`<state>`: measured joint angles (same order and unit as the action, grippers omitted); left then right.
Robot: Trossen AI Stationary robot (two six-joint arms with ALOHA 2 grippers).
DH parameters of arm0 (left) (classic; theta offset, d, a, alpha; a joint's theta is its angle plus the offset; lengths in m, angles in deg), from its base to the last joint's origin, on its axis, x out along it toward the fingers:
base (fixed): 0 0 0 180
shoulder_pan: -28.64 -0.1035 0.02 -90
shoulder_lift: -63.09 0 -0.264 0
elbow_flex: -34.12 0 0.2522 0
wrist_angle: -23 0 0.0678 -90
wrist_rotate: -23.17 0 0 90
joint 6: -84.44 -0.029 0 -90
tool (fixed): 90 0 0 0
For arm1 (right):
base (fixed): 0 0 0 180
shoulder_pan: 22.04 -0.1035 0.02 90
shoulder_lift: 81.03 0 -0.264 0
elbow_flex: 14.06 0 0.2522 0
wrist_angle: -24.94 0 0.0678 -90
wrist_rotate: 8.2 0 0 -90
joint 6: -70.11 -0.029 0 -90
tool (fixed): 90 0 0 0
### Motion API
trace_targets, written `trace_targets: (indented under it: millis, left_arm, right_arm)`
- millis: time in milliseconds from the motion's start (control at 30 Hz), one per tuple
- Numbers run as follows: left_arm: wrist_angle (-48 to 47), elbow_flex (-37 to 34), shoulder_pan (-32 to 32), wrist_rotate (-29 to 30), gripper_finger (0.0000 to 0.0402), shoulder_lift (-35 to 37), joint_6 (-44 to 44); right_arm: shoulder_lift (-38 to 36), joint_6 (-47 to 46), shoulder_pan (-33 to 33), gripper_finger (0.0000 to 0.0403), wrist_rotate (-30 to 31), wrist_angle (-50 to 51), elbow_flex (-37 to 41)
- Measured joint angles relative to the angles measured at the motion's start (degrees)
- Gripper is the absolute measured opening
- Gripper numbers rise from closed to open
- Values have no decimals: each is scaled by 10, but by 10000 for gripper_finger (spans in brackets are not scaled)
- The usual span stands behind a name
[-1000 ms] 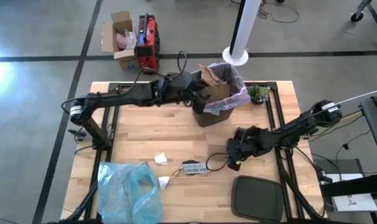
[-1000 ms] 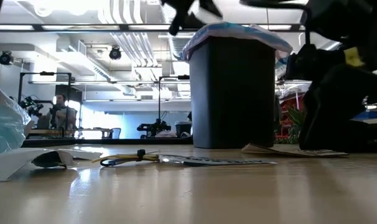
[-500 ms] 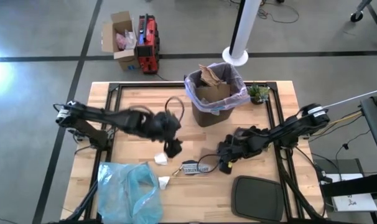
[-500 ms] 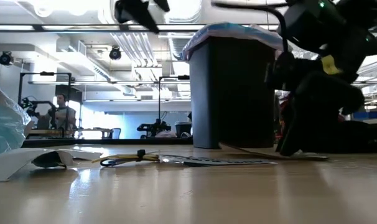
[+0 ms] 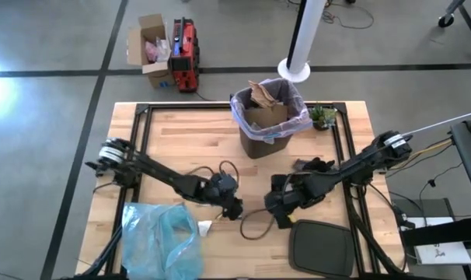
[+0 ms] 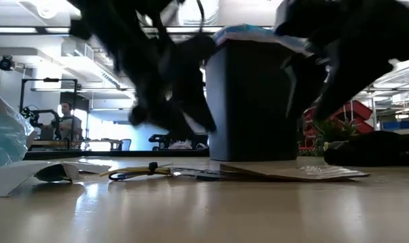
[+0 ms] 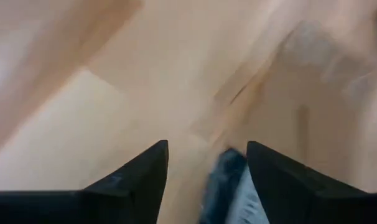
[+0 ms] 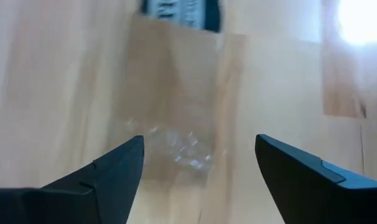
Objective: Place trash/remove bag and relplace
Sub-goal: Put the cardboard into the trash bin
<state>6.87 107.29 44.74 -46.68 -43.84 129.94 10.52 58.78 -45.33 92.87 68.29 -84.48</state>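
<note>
Swung down from the black bin (image 5: 268,132) to the tabletop (image 5: 173,148) scraps in front of it, the left tool (image 5: 234,208), seen open like the right tool (image 5: 276,208), is best lowered squarely over one wrapper (image 8: 182,12) before closing.

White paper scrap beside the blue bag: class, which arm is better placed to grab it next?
Left, probably: its claw, open, hangs close beside the white paper scrap; the right claw, also open, sits farther off, near the black lid.
</note>
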Motion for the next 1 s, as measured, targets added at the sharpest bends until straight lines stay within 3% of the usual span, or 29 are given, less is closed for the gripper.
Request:
trace_targets:
  millis: [300,533,733,1000]
  left_arm:
    - [48,50,4,15,185,-117,-46]
    - [45,67,4,26,192,-121,-64]
    - [43,75,3,24,184,-122,-64]
    - [47,75,2,19,161,-122,-73]
  right_arm:
    - [57,60,-31,308,-15,9,40]
    - [91,116,-31,299,-16,-4,29]
    - [80,121,-29,281,27,-24,-5]
    - [79,120,-29,216,29,-34,-53]
